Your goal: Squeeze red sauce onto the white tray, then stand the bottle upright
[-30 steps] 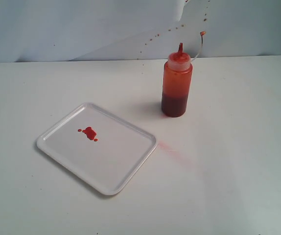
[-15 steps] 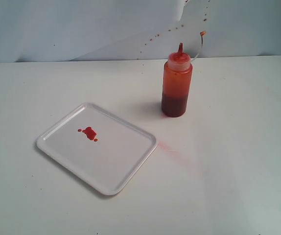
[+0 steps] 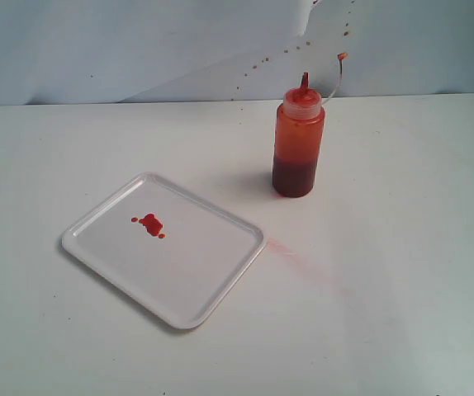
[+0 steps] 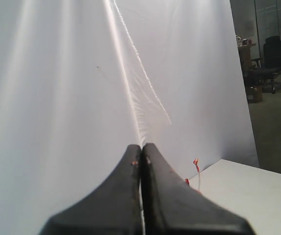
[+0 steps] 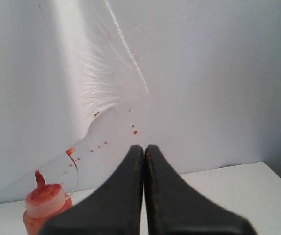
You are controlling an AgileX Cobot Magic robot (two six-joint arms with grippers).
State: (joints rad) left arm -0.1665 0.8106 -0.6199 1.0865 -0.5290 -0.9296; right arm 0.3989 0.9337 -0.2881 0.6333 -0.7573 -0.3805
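The bottle (image 3: 298,142) stands upright on the white table, behind and to the right of the white tray (image 3: 212,276); its red nozzle cap also shows in the right wrist view (image 5: 45,200). A blob of red sauce (image 3: 150,223) with small drops lies on the tray's left part. Neither gripper appears in the exterior view. My left gripper (image 4: 141,147) is shut with nothing in it, facing the white backdrop. My right gripper (image 5: 144,148) is likewise shut and empty, raised well away from the bottle.
A faint pink smear (image 3: 291,254) marks the table just right of the tray. Red splatter dots (image 3: 286,51) and the bottle's thin cap tether (image 3: 336,76) show against the white backdrop. An office chair (image 4: 270,63) stands beyond the backdrop's edge.
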